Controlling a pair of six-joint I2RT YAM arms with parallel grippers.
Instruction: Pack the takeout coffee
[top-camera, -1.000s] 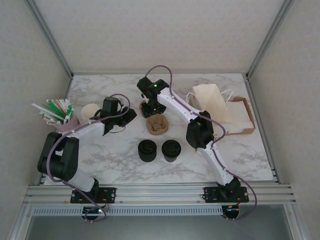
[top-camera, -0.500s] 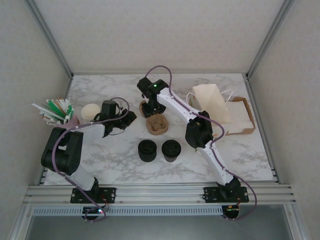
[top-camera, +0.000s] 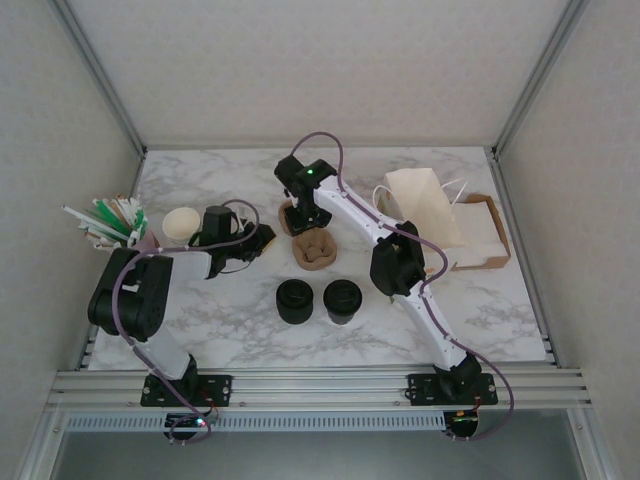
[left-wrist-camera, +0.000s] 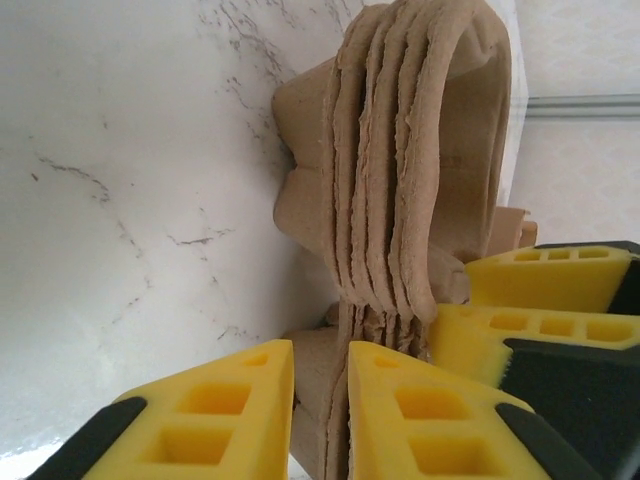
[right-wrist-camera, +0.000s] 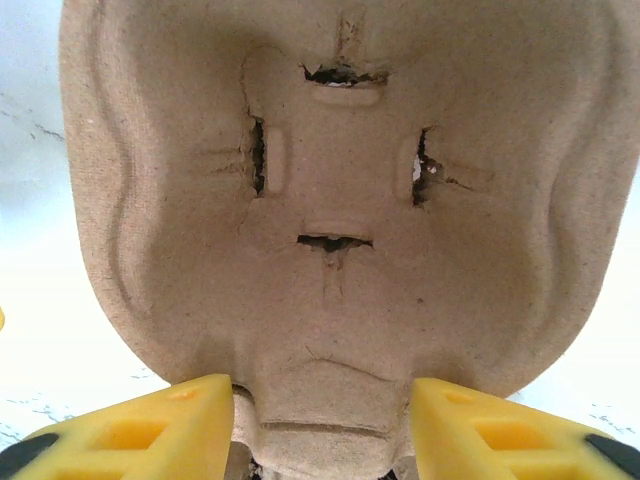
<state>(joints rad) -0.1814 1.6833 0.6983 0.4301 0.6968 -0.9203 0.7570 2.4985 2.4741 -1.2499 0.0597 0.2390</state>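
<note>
The takeout coffee (top-camera: 342, 300), a dark cup under a black lid, stands at the front middle of the table, away from both grippers. At the back middle is a stack of brown pulp cup carriers (top-camera: 289, 217). My left gripper (top-camera: 268, 236) comes at it from the left. Its yellow fingers (left-wrist-camera: 430, 420) are slightly open and empty, just short of the stack. My right gripper (top-camera: 300, 212) is over the same stack, its fingers (right-wrist-camera: 150, 430) still half open around the sides of the carrier stack (right-wrist-camera: 340, 230). One cup well of the stack lies just in front.
A squat stack of black lids (top-camera: 295, 300) sits left of the coffee. Cream cups (top-camera: 181, 222) and a pink holder of straws (top-camera: 112, 225) stand at the left. A paper bag (top-camera: 420, 200) leans on a cardboard box (top-camera: 485, 240) at the right.
The left arm's elbow has swung slightly right and back, away from the table's left edge, and its gripper has come down a little. The right arm and the cups have stayed put.
</note>
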